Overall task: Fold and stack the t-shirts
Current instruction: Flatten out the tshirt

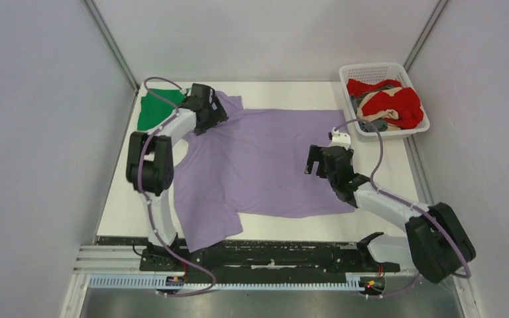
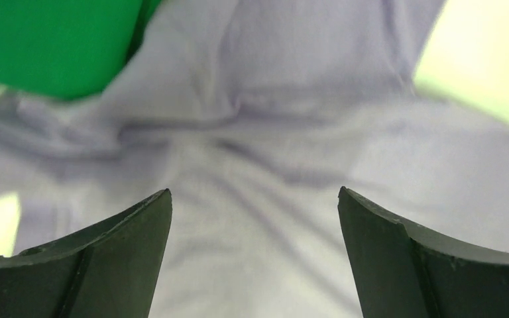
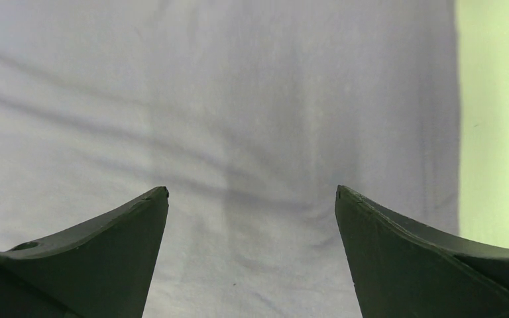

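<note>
A large lavender t-shirt (image 1: 258, 162) lies spread flat across the middle of the table. A folded green t-shirt (image 1: 152, 109) lies at the far left, partly under the lavender sleeve. My left gripper (image 1: 215, 112) is open just above the lavender shirt's far-left sleeve; its wrist view shows wrinkled lavender cloth (image 2: 258, 132) and the green shirt (image 2: 53, 46) beyond. My right gripper (image 1: 315, 162) is open above the shirt's right side; its wrist view shows smooth lavender cloth (image 3: 238, 99) and its right edge. Red, tan and grey shirts (image 1: 391, 106) lie in the basket.
A white lattice basket (image 1: 351, 73) stands at the far right corner of the white table (image 1: 384, 179). Grey walls enclose the table on three sides. A black rail runs along the near edge by the arm bases.
</note>
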